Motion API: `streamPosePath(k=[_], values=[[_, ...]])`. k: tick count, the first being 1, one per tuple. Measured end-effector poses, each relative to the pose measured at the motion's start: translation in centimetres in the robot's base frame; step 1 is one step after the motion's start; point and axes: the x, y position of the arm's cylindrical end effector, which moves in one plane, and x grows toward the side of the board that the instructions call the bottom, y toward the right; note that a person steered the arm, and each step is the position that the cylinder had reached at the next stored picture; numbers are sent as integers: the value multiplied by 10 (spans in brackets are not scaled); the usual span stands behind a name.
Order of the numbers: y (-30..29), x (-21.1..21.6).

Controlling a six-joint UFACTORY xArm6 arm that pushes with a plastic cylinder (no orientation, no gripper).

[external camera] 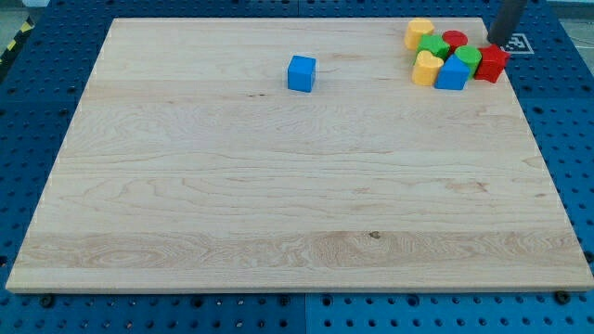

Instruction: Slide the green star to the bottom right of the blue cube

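Note:
The blue cube stands alone on the wooden board, near the view's top, a little right of centre. The green star sits in a tight cluster at the top right, between two yellow blocks and left of a red cylinder. My tip is at the cluster's right end, just behind a red block. It is well to the right of the green star and does not touch it.
The cluster also holds a yellow block at its top left, another yellow block below the star, a blue block and a second green block. The board's right edge is close to the cluster.

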Motion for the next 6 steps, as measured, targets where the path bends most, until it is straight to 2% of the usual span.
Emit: streamPosePath(k=[1, 2, 3, 4, 6], values=[[15, 35], [-10, 70], [-66, 95], [-66, 90], [-49, 48]])
